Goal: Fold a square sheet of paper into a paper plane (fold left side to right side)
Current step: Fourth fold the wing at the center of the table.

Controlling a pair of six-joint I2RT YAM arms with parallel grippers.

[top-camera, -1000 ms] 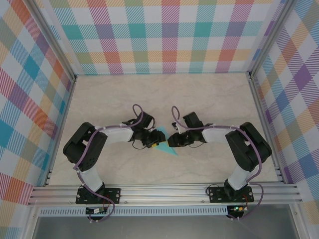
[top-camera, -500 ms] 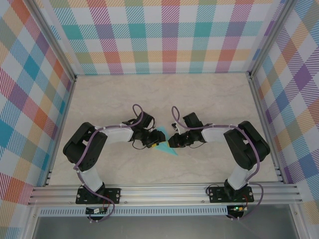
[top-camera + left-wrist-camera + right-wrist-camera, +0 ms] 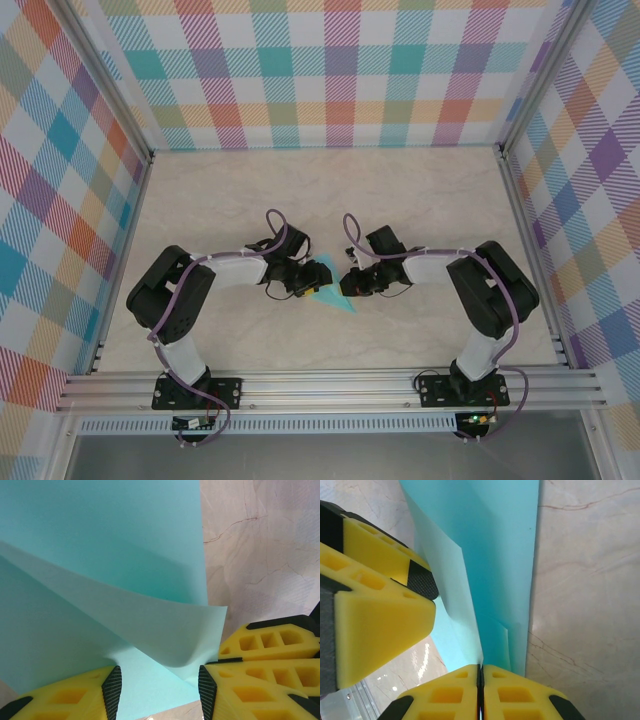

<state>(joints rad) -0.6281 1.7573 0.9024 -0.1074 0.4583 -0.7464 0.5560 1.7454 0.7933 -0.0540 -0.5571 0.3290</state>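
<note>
The square sheet of paper (image 3: 326, 271) is teal and lies on the marble table between both grippers, partly folded, with one flap (image 3: 150, 625) curling up off it. My right gripper (image 3: 481, 669) is shut on the edge of that raised flap, with the thin paper pinched between its yellow fingers. My left gripper (image 3: 160, 685) is open, its black pads apart on either side of the flat part of the sheet (image 3: 100, 540). The two grippers nearly touch: a right finger (image 3: 265, 645) sits beside the left one.
Marble tabletop (image 3: 420, 200) stretches behind and to both sides of the paper. Checked walls (image 3: 330, 70) enclose the back and sides. An aluminium rail (image 3: 330, 385) runs along the near edge by the arm bases.
The right gripper has edged slightly left toward the paper. The left arm and the sheet look unmoved.
</note>
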